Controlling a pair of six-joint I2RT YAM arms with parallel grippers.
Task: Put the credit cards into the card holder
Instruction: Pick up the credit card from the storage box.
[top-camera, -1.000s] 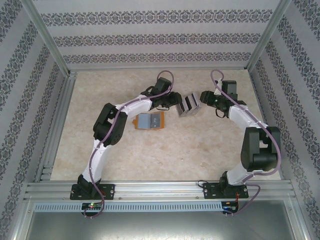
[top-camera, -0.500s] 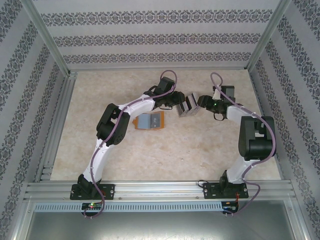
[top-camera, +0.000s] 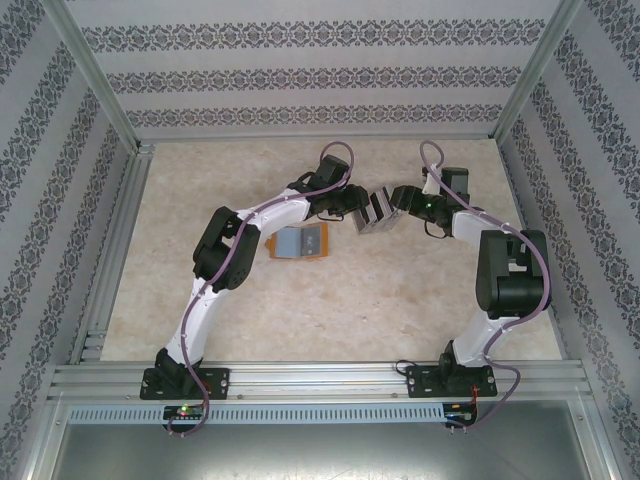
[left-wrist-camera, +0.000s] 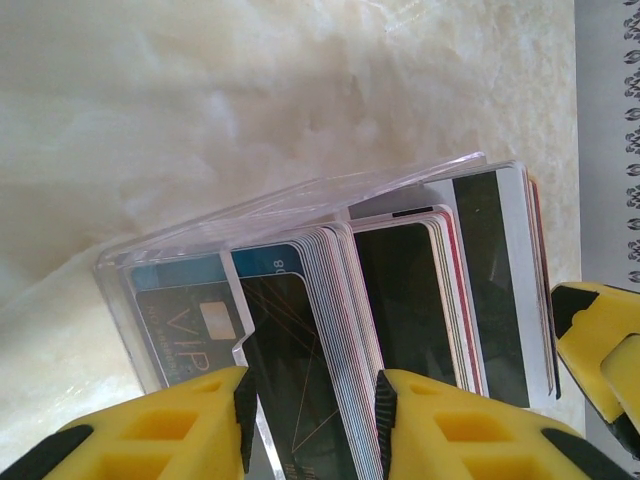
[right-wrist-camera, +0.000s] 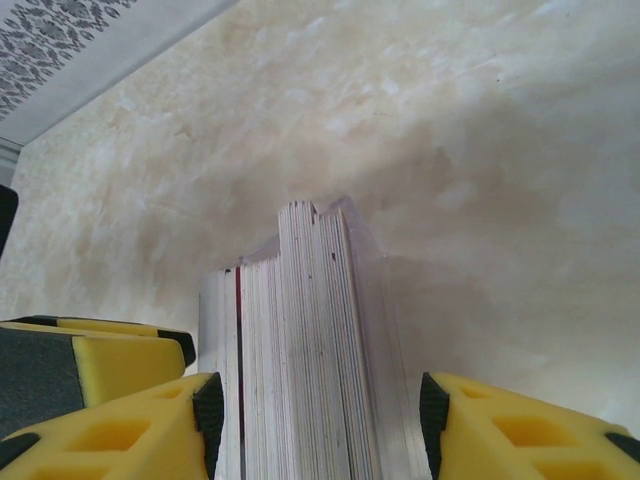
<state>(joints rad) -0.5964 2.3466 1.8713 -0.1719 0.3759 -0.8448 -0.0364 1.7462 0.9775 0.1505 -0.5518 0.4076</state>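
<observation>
The credit cards (top-camera: 378, 212) are a thick fanned stack standing on the table between both arms. They show dark stripes and a VIP card behind a clear plastic sleeve (left-wrist-camera: 400, 270). My left gripper (left-wrist-camera: 312, 405) is shut on a section of the stack and reaches it from the left (top-camera: 352, 207). My right gripper (right-wrist-camera: 320, 415) stands open astride the stack's edge (right-wrist-camera: 310, 300), with a small gap at its right pad; it comes in from the right (top-camera: 401, 202). The card holder (top-camera: 300, 243) lies open on the table, orange with pale pockets, below my left gripper.
The beige marbled tabletop (top-camera: 400, 300) is boxed in by aluminium rails (top-camera: 110, 250) and patterned walls. My right gripper's yellow finger (left-wrist-camera: 595, 340) shows beside the stack in the left wrist view. Likewise my left gripper's finger (right-wrist-camera: 90, 345) shows in the right wrist view.
My right gripper has moved left, in onto the card stack. The left gripper has kept its hold on the cards with only a slight shift. The card holder has not moved.
</observation>
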